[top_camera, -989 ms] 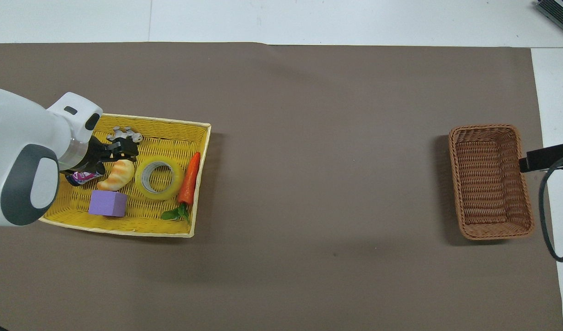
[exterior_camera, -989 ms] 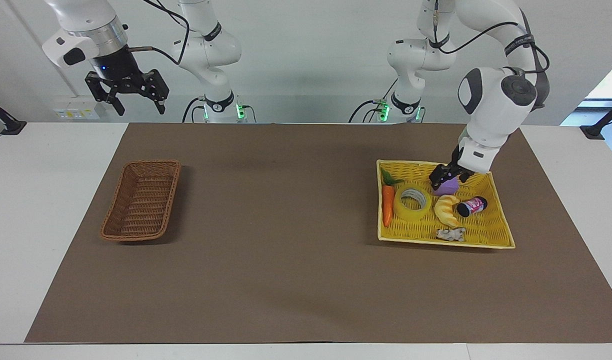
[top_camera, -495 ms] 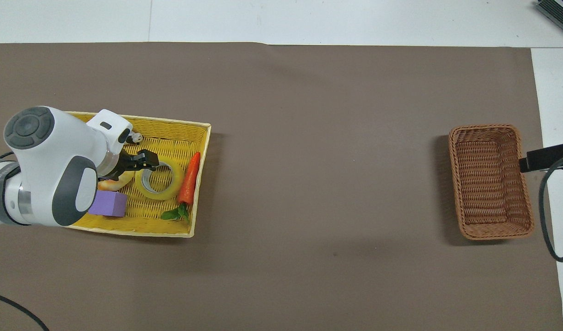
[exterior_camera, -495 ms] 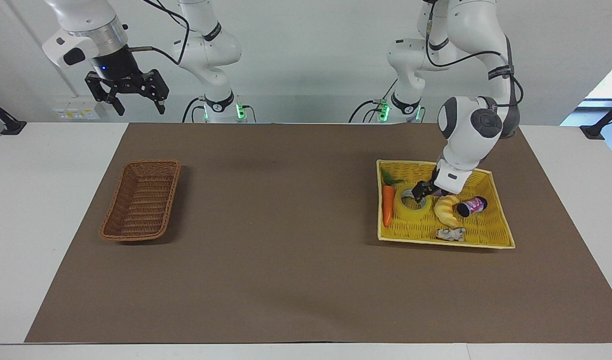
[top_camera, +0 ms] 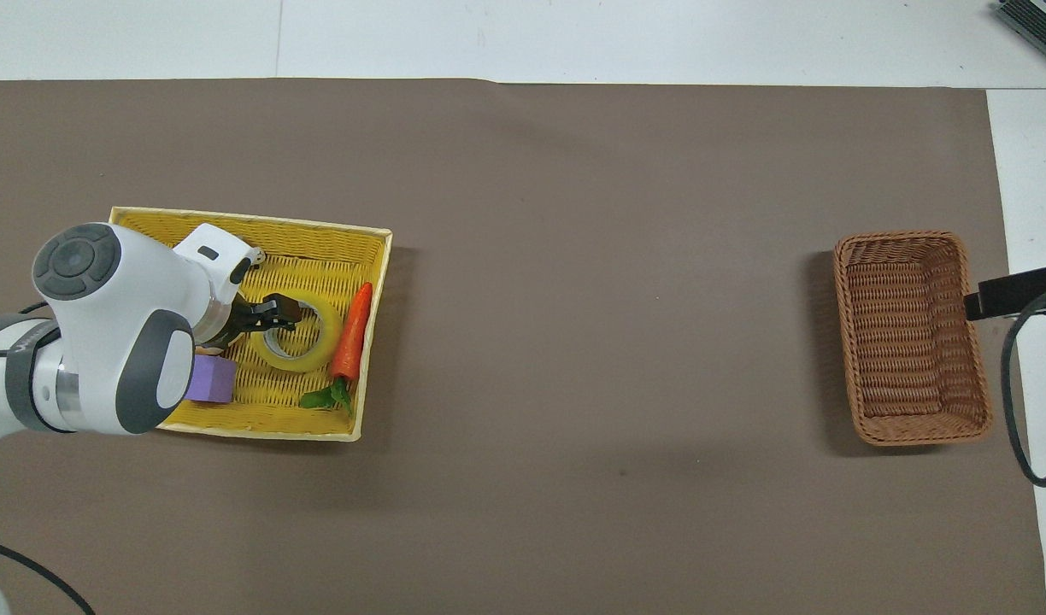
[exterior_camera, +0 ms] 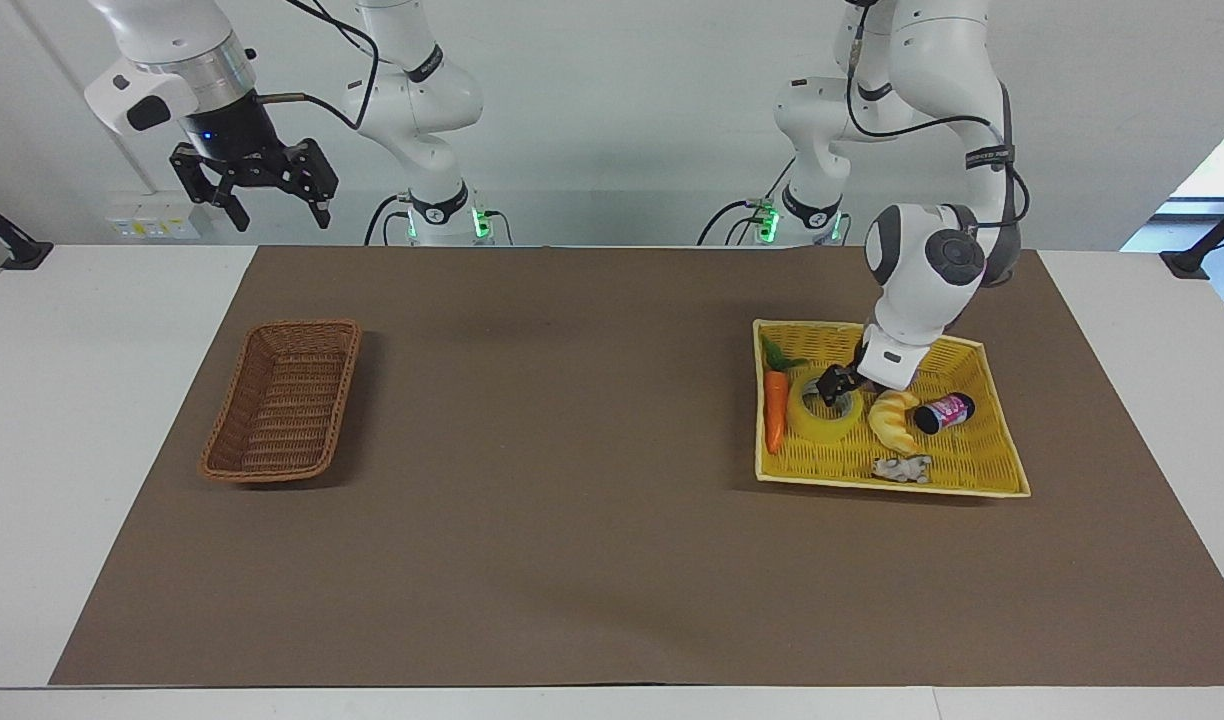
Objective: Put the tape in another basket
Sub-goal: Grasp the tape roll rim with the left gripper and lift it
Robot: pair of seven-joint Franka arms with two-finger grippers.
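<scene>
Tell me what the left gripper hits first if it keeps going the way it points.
Probably the tape: the left gripper angles down at its rim in the yellow tray. Contact isn't certain.

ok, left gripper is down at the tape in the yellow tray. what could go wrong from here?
1. The left gripper, open, sits at the tape rim. Closing on one wall only could tilt the roll or let it slip.
2. The carrot and the croissant lie close beside the tape, so a lift might nudge them.
3. The brown basket is at the right arm's end, a long carry, while the right gripper waits, raised and open.
</scene>
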